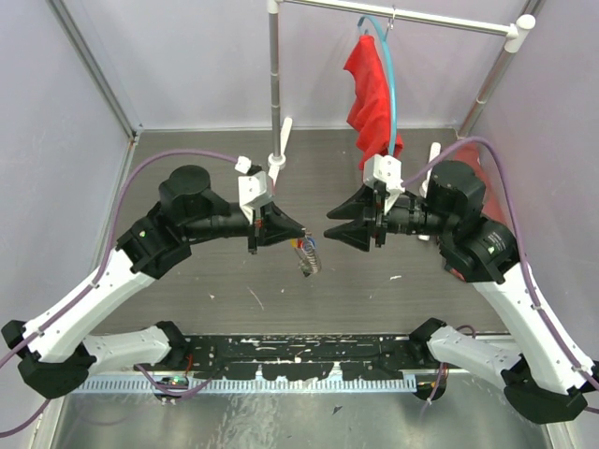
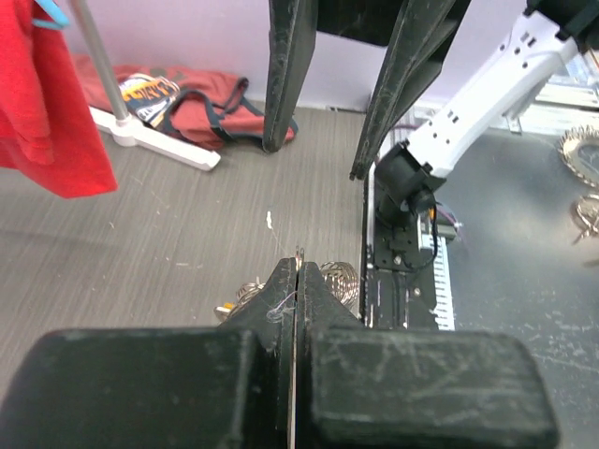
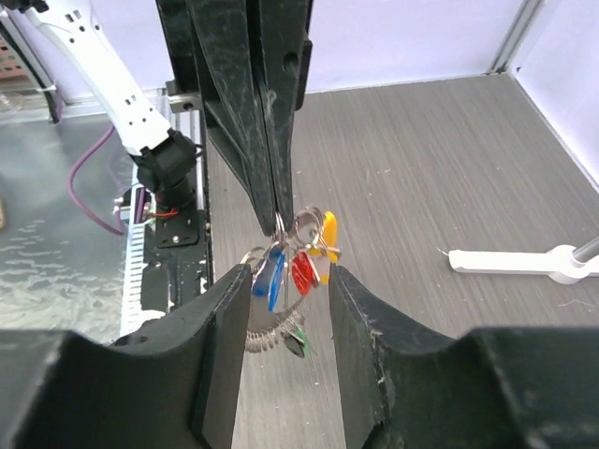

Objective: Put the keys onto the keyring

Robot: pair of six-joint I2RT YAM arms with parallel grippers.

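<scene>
At centre-left of the overhead view, your left claw (image 1: 299, 231) is pinching shut on a thin metal loop. This is the keyring (image 3: 280, 223), as the right wrist view plainly shows. The keys (image 3: 299, 271) are hanging under that pinch in a bunch: blue, red, yellow and green. Just right of centre, your right claw (image 1: 329, 226) is standing fairly wide, its jaws pointing at the bunch, near it but apart. If you are closing on the keys from here, you are risking a tug that slips the loop out of that thin pinch and drops the lot onto the bench (image 1: 421, 290). If you are pushing further left, you are risking the two claws knocking tip to tip.
</scene>
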